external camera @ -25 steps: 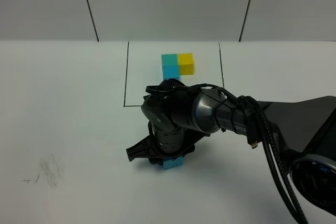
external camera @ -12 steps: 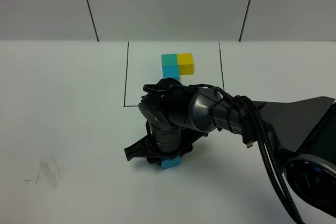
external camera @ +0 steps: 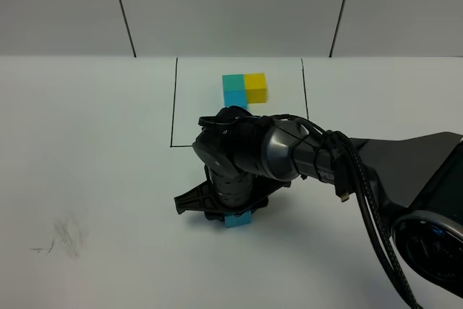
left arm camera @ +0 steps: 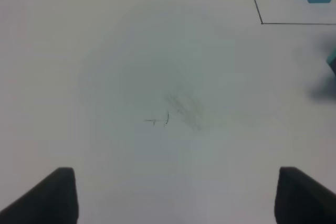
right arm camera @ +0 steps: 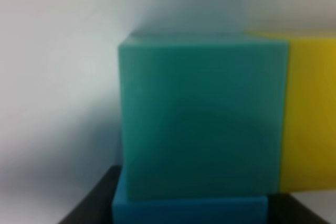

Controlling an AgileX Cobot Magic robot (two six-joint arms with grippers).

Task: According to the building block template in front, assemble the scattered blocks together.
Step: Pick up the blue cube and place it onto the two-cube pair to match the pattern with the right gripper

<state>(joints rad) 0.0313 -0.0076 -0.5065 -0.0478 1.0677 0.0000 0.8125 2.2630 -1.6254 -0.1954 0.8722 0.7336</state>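
Note:
The building block template stands inside the thin black frame (external camera: 173, 106) at the back: a teal-green cube (external camera: 232, 80), a yellow cube (external camera: 256, 86) and a sky-blue cube (external camera: 235, 98). My right gripper (external camera: 230, 213) points down in front of the frame, shut on the scattered sky-blue cube (external camera: 237, 219). In the right wrist view that sky-blue cube (right arm camera: 189, 211) sits between the dark fingers (right arm camera: 89, 203), pressed against the scattered teal-green cube (right arm camera: 202, 124), with the scattered yellow cube (right arm camera: 310, 114) touching its side. The arm hides these two from above. My left gripper (left arm camera: 176, 198) is open and empty over bare table.
A grey scuff mark (external camera: 65, 236) lies on the white table at the front left; it also shows in the left wrist view (left arm camera: 178, 109). The right arm's black cables (external camera: 369, 200) trail to the right. A grey panelled wall (external camera: 231, 5) stands behind the table.
My right gripper and the sky-blue cube have shifted slightly back towards the frame. The template has not moved.

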